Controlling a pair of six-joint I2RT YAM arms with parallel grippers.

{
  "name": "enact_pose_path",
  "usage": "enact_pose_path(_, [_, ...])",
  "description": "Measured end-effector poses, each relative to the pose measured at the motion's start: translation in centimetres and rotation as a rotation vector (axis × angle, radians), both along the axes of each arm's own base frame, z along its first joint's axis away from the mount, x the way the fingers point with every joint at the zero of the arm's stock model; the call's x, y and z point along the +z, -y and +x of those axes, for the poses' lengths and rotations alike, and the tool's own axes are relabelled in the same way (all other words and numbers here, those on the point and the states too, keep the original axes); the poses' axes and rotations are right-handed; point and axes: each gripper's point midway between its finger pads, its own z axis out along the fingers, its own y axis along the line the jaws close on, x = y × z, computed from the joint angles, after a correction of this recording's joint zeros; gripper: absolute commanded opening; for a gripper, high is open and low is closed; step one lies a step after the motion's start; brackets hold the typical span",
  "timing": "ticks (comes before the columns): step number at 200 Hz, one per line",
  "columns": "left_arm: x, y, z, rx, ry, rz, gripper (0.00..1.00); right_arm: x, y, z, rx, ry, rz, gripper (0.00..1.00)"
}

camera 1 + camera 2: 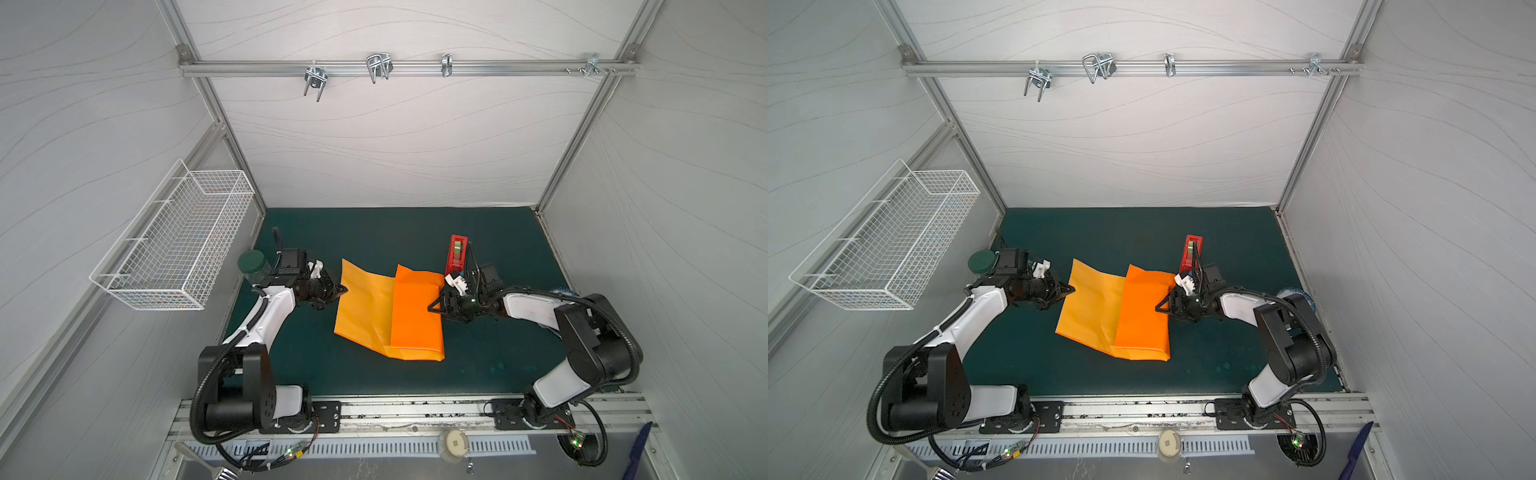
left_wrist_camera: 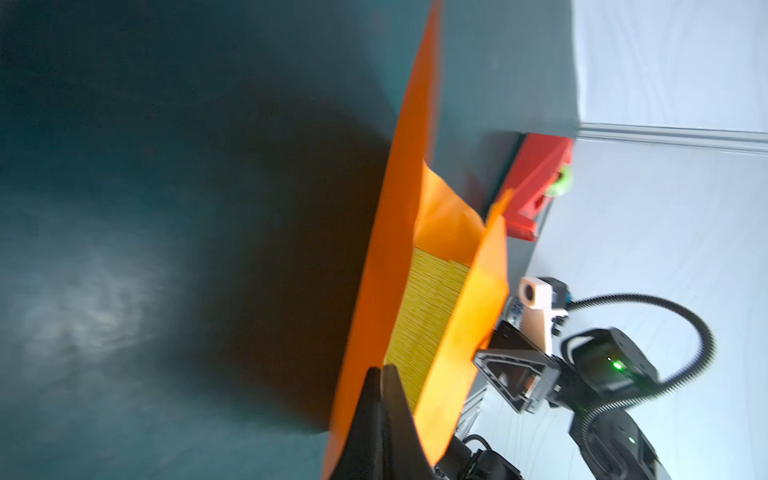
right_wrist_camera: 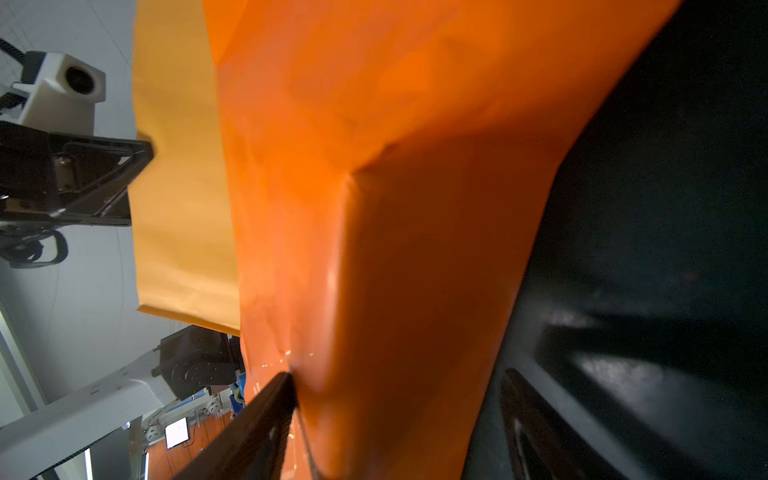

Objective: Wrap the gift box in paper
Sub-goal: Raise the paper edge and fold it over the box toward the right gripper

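The orange paper [image 1: 365, 307] [image 1: 1092, 307] lies on the green mat, and its right part is folded over into a brighter flap [image 1: 415, 316]. In both top views the paper hides the gift box. The left wrist view shows the box's yellowish, finely textured side [image 2: 428, 316] between two layers of paper [image 2: 399, 232]. My left gripper [image 1: 341, 289] [image 1: 1070, 289] [image 2: 382, 370] is shut on the paper's left edge. My right gripper [image 1: 435, 306] [image 1: 1160, 308] [image 3: 399, 374] is open and straddles the paper-covered right edge [image 3: 374, 124]. One of its fingers [image 3: 270, 415] touches the paper.
A red tape dispenser [image 1: 456, 253] [image 1: 1192, 253] [image 2: 536, 183] stands just behind the right gripper. A green-lidded jar [image 1: 252, 266] [image 1: 983, 262] sits at the mat's left edge behind the left arm. A white wire basket [image 1: 174, 245] hangs on the left wall.
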Motion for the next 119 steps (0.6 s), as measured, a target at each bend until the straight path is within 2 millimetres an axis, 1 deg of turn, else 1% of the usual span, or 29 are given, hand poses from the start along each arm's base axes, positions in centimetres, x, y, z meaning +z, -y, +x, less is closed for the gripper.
enact_pose_path(28, [3.1, 2.3, -0.5, -0.018, 0.083, -0.041, 0.0, 0.0, 0.0, 0.0, 0.0, 0.001, -0.001, 0.78])
enact_pose_path(46, [4.3, 3.8, -1.0, -0.029, 0.108, -0.067, 0.0, 0.0, 0.0, 0.0, 0.0, 0.002, -0.002, 0.77])
enact_pose_path(72, [4.9, 6.1, -1.5, -0.048, 0.115, -0.096, 0.0, 0.0, 0.0, 0.0, 0.001, 0.004, -0.004, 0.77])
enact_pose_path(97, [4.8, 8.7, -2.2, -0.079, 0.11, -0.115, 0.0, 0.0, -0.1, 0.0, 0.002, 0.006, -0.005, 0.77])
enact_pose_path(119, [4.8, 10.8, -2.5, -0.098, 0.114, -0.125, 0.0, 0.0, -0.1, 0.0, 0.002, 0.008, -0.007, 0.77])
